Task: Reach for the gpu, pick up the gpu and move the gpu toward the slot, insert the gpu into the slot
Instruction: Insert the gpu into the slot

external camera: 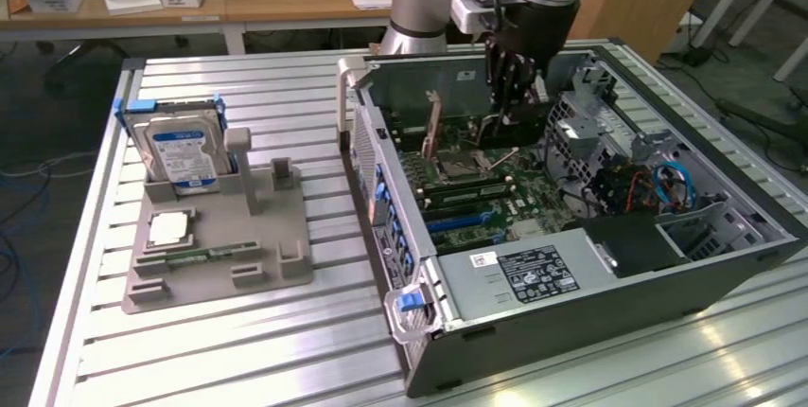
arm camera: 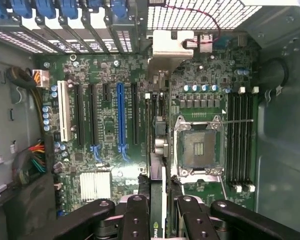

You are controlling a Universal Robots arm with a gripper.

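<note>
The gripper (arm camera: 157, 212) is down inside the open computer case (external camera: 606, 317), which stands on the exterior view's right, well apart from the grey fixture (external camera: 234, 237) and its upright hard drive (external camera: 181, 147) on the exterior view's left. Its fingers (arm camera: 136, 217) are clenched on the gpu (arm camera: 158, 150), one on each flat face, so the card hangs on edge between them, over the motherboard (arm camera: 102, 150).

From the wrist, the gpu is seen edge-on as a thin strip running straight away from the pincer. Its long axis lies parallel to the expansion slots (arm camera: 121, 115), and its metal end bracket (arm camera: 167, 47) is at the far end, up against the perforated rear wall of the case. The card sits between the CPU socket (arm camera: 200, 147) and the slot row, just beside the nearest black slot and a little further from the blue one (whether its lower edge already touches a slot I cannot tell).

My reading is that alignment along the slot looks right, so sideways offset and depth are what matter
</note>
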